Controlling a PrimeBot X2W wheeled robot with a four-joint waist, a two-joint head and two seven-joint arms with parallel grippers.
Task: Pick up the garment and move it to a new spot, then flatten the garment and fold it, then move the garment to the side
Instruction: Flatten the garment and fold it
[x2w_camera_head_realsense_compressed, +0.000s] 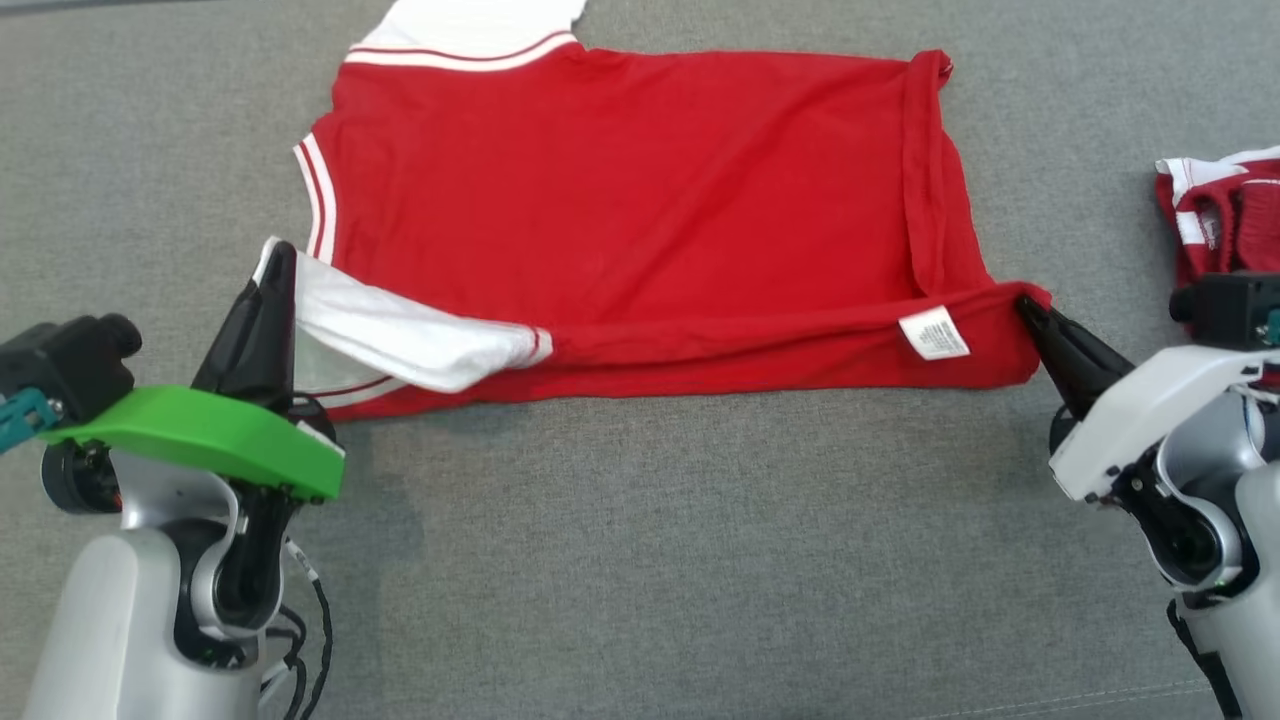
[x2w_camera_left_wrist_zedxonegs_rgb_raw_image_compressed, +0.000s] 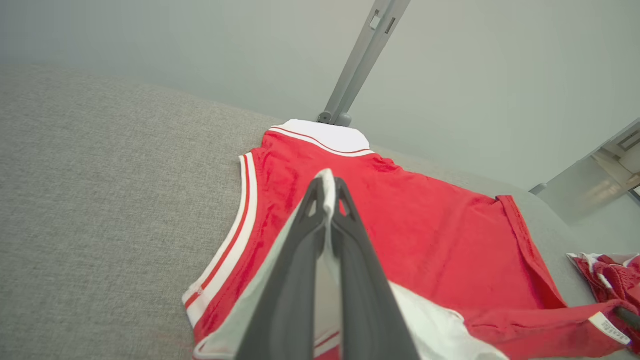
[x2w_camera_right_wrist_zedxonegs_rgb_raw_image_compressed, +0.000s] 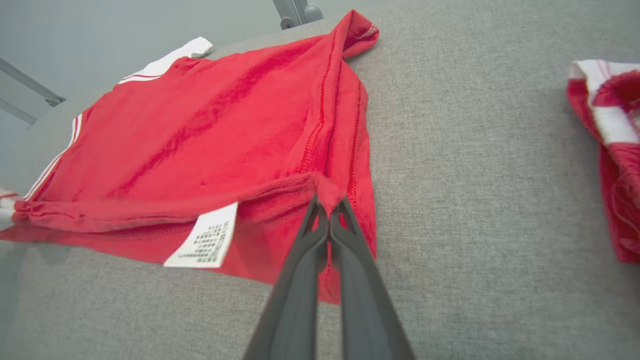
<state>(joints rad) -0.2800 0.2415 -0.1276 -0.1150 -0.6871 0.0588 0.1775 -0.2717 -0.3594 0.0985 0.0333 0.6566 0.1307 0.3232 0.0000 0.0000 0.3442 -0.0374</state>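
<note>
Garment (x2w_camera_head_realsense_compressed: 640, 200), a red shirt with white striped trim, lies spread sideways toward the far edge of the grey upholstered surface (x2w_camera_head_realsense_compressed: 640, 560), trimmed end to our left and hem to our right. A second bundle of red-and-white cloth (x2w_camera_head_realsense_compressed: 1215, 215) sits well apart at the right edge. We judge the flattening done and the fold in hand, since the shirt's near long edge is raised off the surface at both ends while the rest lies flat. Our left gripper (x2w_camera_head_realsense_compressed: 278, 262) has its two dark fingers pressed together on the tip of the white sleeve (x2w_camera_head_realsense_compressed: 400, 340) at the near left corner. In the left wrist view a sliver of white cloth shows between the fingertips (x2w_camera_left_wrist_zedxonegs_rgb_raw_image_compressed: 320, 190). Our right gripper (x2w_camera_head_realsense_compressed: 1025, 303) is likewise pinched tight on the near right hem corner, just beside the white care label (x2w_camera_head_realsense_compressed: 933, 333), and the right wrist view shows a nub of red cloth caught between its tips (x2w_camera_right_wrist_zedxonegs_rgb_raw_image_compressed: 327, 200). The lifted edge sags a little between the two grips. As we read it, the next move calls for both grippers to open almost at once, letting go of that strip close to where it is. It would then drop there, short of the far side. The sleeve is loose and may drag or fold under, so the left side wants the more careful release.
</note>
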